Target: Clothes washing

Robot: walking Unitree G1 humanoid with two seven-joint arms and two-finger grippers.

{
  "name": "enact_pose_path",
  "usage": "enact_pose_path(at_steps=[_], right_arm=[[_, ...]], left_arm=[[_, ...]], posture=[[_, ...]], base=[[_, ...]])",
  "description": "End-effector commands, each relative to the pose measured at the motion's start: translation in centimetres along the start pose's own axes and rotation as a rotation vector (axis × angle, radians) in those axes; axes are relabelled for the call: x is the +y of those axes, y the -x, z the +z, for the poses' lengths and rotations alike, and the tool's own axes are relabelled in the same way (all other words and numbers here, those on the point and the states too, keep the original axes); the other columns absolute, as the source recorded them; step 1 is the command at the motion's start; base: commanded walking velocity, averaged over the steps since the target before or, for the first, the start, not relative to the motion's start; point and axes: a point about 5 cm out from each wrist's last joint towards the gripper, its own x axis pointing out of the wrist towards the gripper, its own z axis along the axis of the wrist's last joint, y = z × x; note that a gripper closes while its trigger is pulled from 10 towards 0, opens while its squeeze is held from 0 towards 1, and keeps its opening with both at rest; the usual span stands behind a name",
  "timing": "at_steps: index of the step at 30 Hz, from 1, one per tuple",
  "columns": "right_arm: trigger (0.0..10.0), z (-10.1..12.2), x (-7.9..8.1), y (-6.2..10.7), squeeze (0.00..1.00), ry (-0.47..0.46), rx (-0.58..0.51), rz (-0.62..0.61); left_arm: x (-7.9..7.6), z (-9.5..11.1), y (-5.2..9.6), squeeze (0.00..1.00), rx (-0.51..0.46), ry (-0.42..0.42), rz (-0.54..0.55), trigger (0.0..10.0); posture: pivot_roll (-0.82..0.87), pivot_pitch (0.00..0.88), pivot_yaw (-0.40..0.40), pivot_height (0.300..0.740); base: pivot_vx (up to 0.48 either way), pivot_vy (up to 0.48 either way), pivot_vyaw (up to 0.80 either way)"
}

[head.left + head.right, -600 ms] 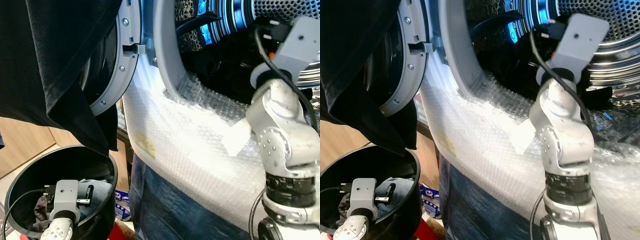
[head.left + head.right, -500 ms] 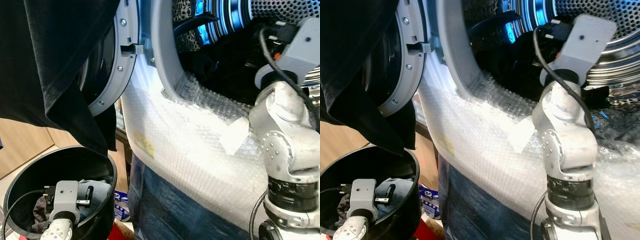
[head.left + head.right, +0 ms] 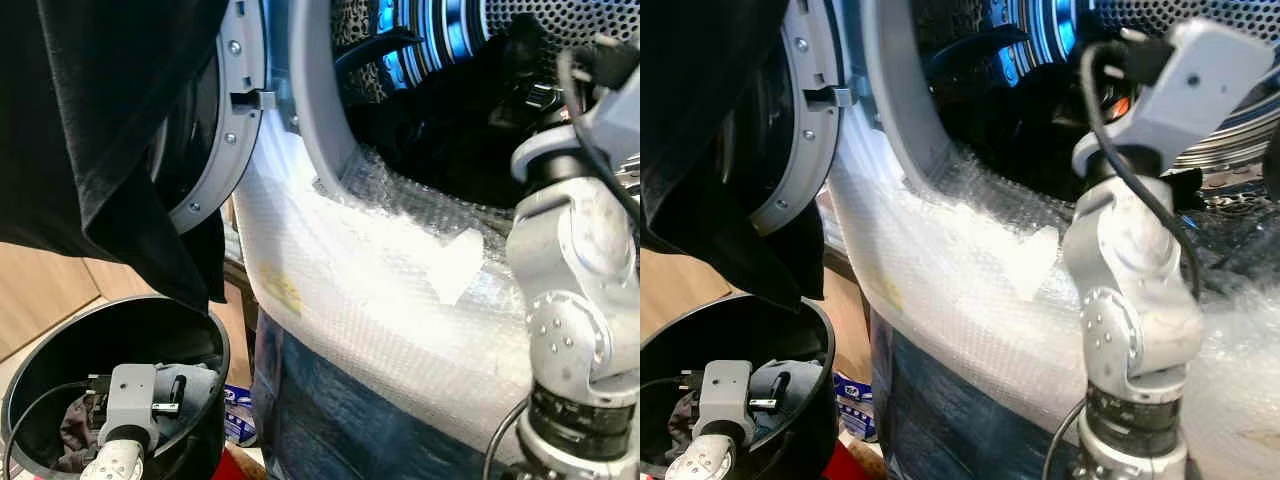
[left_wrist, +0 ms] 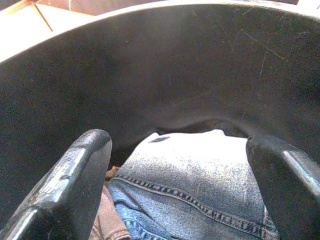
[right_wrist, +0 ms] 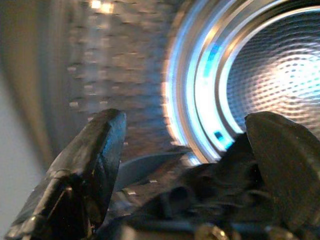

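Right gripper (image 5: 182,165) reaching into the washer drum (image 3: 560,40), fingers (image 5: 95,150) spread over dark clothes (image 3: 450,130) lying inside. Left gripper (image 4: 180,170) low in the black bucket (image 3: 200,330) at near left, fingers released above jeans (image 4: 200,170).

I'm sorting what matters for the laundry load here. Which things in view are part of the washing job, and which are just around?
Part of the job:
- washing machine drum
- dark clothes in the drum
- right gripper, open at the drum
- black bucket
- jeans in the bucket
- left gripper, open over the jeans

Just around:
- bubble wrap over the machine front
- black cloth hanging at left
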Motion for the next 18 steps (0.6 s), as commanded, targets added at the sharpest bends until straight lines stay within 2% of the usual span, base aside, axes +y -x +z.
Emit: enact_pose_path(at_steps=[1, 2, 3, 4, 5, 6, 7, 8, 10, 11, 12, 13, 14, 15, 16, 18], right_arm=[[10.0, 0.5, 0.8, 0.5, 0.0, -0.148, -0.009, 0.085], [10.0, 0.4, 1.3, 0.7, 0.0, -0.222, 0.004, 0.142], [10.0, 0.4, 1.4, 0.8, 0.0, -0.231, 0.004, 0.155], [10.0, 0.5, 2.0, 1.3, 0.0, -0.334, 0.022, 0.244], [10.0, 0.5, 2.2, 1.4, 0.0, -0.362, 0.026, 0.269], [10.0, 0.7, 3.0, 2.0, 0.0, -0.436, 0.046, 0.393], [10.0, 1.0, 3.5, 2.5, 0.0, -0.456, 0.052, 0.469], [10.0, 1.0, 3.5, 2.5, 0.0, -0.456, 0.052, 0.469], [10.0, 2.2, 5.5, 4.5, 0.0, -0.621, 0.063, 0.758], [10.0, 2.2, 5.5, 4.5, 0.0, -0.621, 0.063, 0.758], [10.0, 3.0, 6.0, 5.9, 0.0, -0.701, 0.069, 0.907], [10.0, 3.3, 6.0, 6.7, 0.0, -0.741, 0.074, 0.984], [10.0, 3.3, 6.0, 6.7, 0.0, -0.741, 0.074, 0.984], [10.0, 3.0, 6.0, 7.9, 0.0, -0.796, 0.138, 1.082], [10.0, 2.5, 5.7, 9.5, 0.0, -0.794, 0.175, 1.187], [10.0, 1.7, 5.4, 10.8, 0.0, -0.79, 0.236, 1.254]], left_arm=[[-0.2, -1.3, 0.4, 0.0, 0.055, 0.002, -0.015, 10.0], [-0.2, -1.4, 0.4, 0.0, 0.057, 0.0, -0.016, 10.0], [-0.2, -1.4, 0.4, 0.0, 0.057, -0.001, -0.016, 10.0], [-0.1, -1.3, 0.4, 0.0, 0.048, 0.004, -0.009, 10.0], [-0.1, -1.3, 0.4, 0.0, 0.045, 0.006, -0.006, 10.0], [0.1, -1.1, 0.4, 0.0, 0.031, 0.015, 0.007, 10.0], [0.2, -0.9, 0.4, 0.0, 0.02, 0.019, 0.016, 10.0], [0.2, -0.9, 0.4, 0.0, 0.02, 0.019, 0.016, 10.0], [0.7, -0.5, 0.5, 0.0, -0.011, 0.024, 0.05, 10.0], [0.7, -0.5, 0.5, 0.0, -0.011, 0.024, 0.05, 10.0], [1.1, -0.2, 0.6, 0.0, -0.032, 0.03, 0.08, 10.0], [1.3, -0.1, 0.6, 0.0, -0.043, 0.036, 0.097, 10.0], [1.3, -0.1, 0.6, 0.0, -0.043, 0.036, 0.097, 10.0], [1.6, 0.0, 0.5, 0.0, -0.049, 0.055, 0.116, 10.0], [1.7, 0.1, 0.5, 0.0, -0.06, 0.069, 0.124, 10.0], [1.6, 0.2, 0.4, 0.0, -0.065, 0.065, 0.12, 10.0]], posture=[[0.0, 0.05, -0.038, 0.74], [0.0, 0.047, -0.04, 0.74], [0.0, 0.047, -0.04, 0.74], [0.01, 0.049, -0.041, 0.74], [0.01, 0.049, -0.041, 0.74], [0.01, 0.051, -0.043, 0.74], [0.01, 0.052, -0.043, 0.74], [0.01, 0.052, -0.043, 0.74], [0.01, 0.056, -0.043, 0.74], [0.01, 0.056, -0.043, 0.74], [0.01, 0.056, -0.043, 0.74], [0.01, 0.057, -0.044, 0.74], [0.01, 0.057, -0.044, 0.74], [0.01, 0.058, -0.044, 0.74], [0.01, 0.061, -0.043, 0.74], [0.01, 0.058, -0.044, 0.74]], base=[[0.0, 0.0, 0.0], [0.0, 0.0, 0.0], [0.0, 0.0, 0.0], [0.0, 0.0, 0.0], [0.0, 0.0, 0.0], [0.0, 0.0, 0.0], [0.0, 0.0, 0.0], [0.0, 0.0, 0.0], [0.0, 0.0, 0.0], [0.0, 0.0, 0.0], [0.0, 0.0, 0.0], [0.0, 0.0, 0.0], [0.0, 0.0, 0.0], [0.0, 0.0, 0.0], [0.0, 0.0, 0.0], [0.0, 0.0, 0.0]])
